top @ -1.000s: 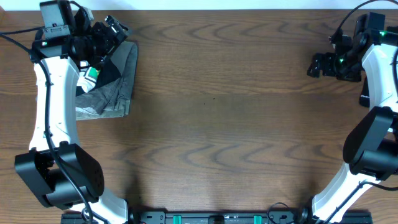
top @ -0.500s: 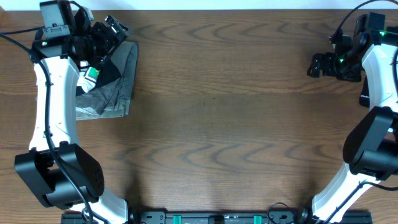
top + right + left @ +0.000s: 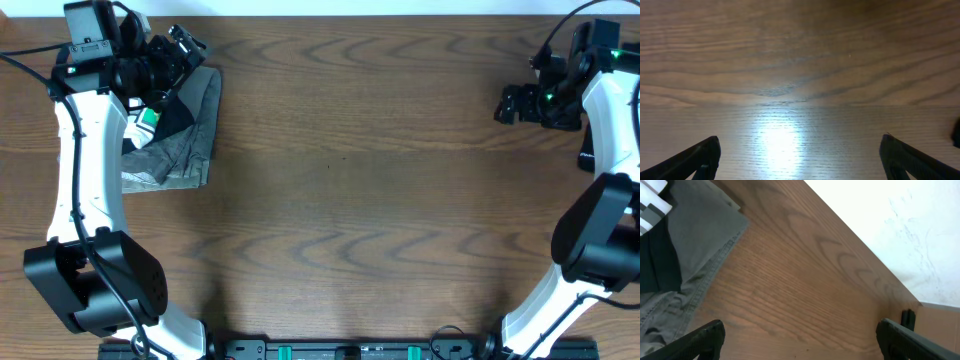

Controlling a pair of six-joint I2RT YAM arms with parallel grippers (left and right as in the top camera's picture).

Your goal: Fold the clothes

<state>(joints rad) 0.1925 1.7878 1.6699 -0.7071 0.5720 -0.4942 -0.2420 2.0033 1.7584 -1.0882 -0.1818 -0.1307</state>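
clothes (image 3: 185, 135): folded pile at the far left corner of the table (image 3: 350, 200). the top layer is grey with stitched hems. a black piece and a white piece with a green mark lie on its far left part (partly hidden under the arm, so the layers cannot be sorted out).

left gripper (image 3: 178, 52): above the far edge of the pile, close to the table's far rim. in the left wrist view its fingers (image 3: 705, 337) stand wide apart, with bare wood between them and grey cloth off to the left. contact with the cloth cannot be told.

right gripper (image 3: 515, 103): at the far right of the table, well apart from the pile. in the right wrist view its fingers (image 3: 700, 157) are also spread wide, over bare wood with a bright glare patch.
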